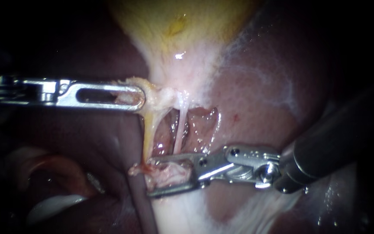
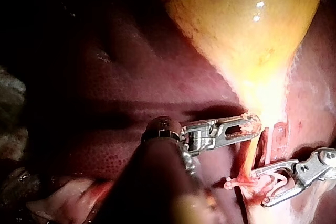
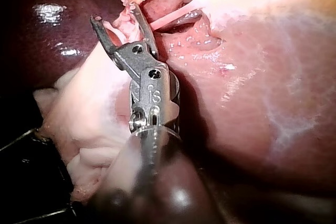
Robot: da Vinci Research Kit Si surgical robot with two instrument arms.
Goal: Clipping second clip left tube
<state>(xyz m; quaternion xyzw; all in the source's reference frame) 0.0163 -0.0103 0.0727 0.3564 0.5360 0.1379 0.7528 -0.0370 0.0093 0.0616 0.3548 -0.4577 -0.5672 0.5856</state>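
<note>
The yellow gallbladder (image 1: 174,26) narrows to a pale neck, from which two thin tubes run down. The left tube (image 1: 147,134) is yellowish and the right tube (image 1: 179,130) is whitish. My left instrument (image 1: 140,97) comes in level from the left, its slotted jaws shut on the tissue at the neck, also seen in the left wrist view (image 2: 254,124). My right instrument (image 1: 150,177) reaches in from the right with its jaws open. They straddle ragged pink tissue (image 1: 167,173) at the foot of the tubes. The right wrist view shows the same gap (image 3: 113,14).
Dark red liver (image 1: 260,86) lies around and behind the tubes. Pale fatty tissue (image 1: 182,212) spreads below the right instrument's jaws. Pink folds of tissue (image 1: 53,173) sit at the lower left. A small raw pocket (image 1: 202,125) lies open just right of the tubes.
</note>
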